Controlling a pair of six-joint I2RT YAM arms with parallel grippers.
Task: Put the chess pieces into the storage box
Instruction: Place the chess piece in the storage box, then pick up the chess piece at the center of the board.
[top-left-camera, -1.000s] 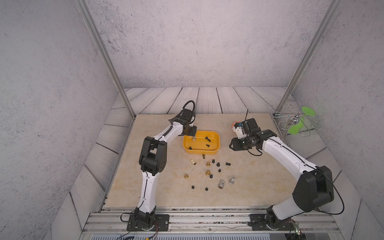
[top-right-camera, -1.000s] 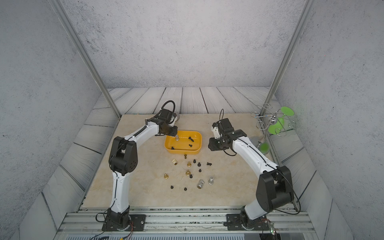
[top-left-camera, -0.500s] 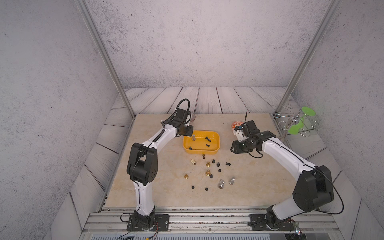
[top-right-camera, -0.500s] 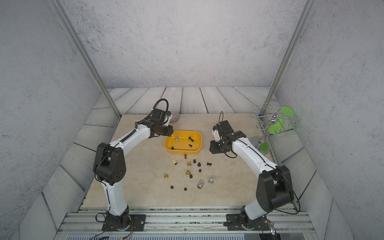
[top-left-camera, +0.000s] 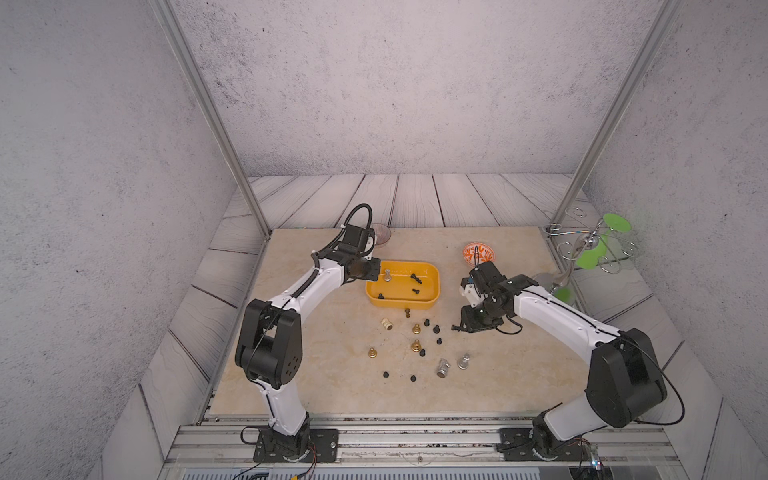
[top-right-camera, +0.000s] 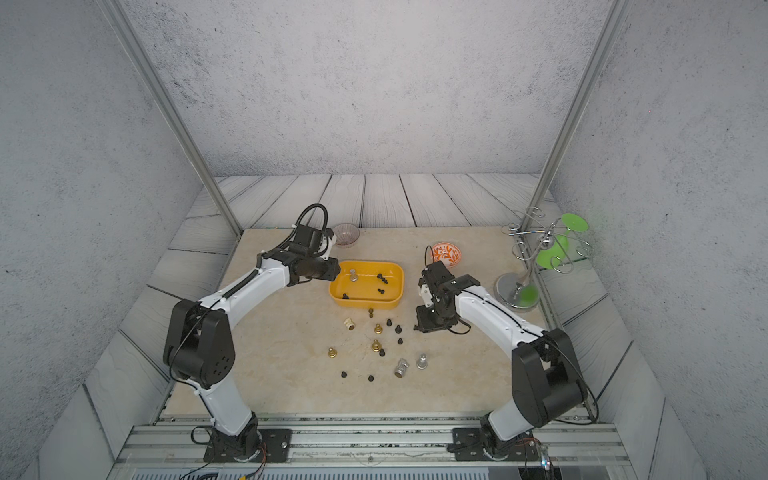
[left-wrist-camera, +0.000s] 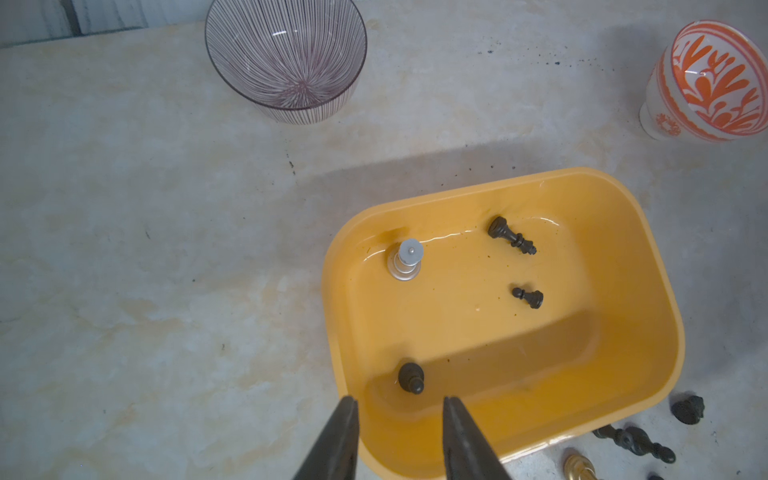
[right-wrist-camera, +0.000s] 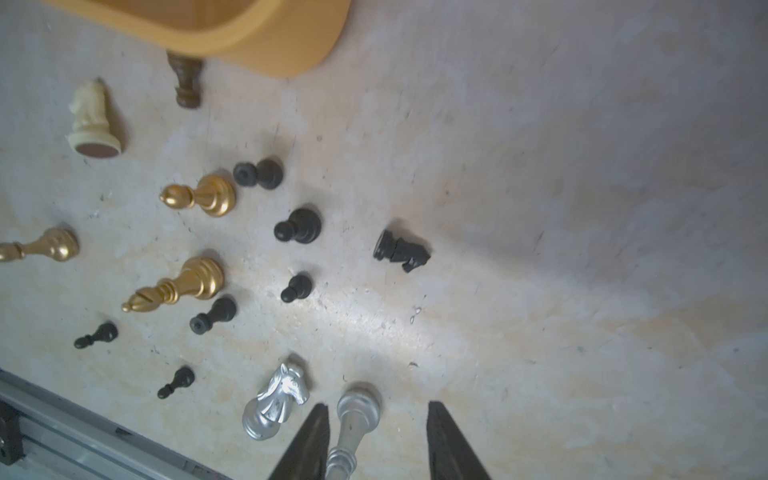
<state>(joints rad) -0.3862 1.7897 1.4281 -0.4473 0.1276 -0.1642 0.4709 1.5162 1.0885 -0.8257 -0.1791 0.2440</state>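
Our left pincer (left-wrist-camera: 397, 401) hangs parted and empty over the box (left-wrist-camera: 457, 328) edge; our right pincer (right-wrist-camera: 377, 404) gapes empty near a silver piece (right-wrist-camera: 359, 409) on the tabletop (right-wrist-camera: 582, 249).

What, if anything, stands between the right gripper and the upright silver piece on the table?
Nothing visible. In the right wrist view the silver piece shows in the gap of the open right gripper, with the silver knight lying close beside it, outside one finger.
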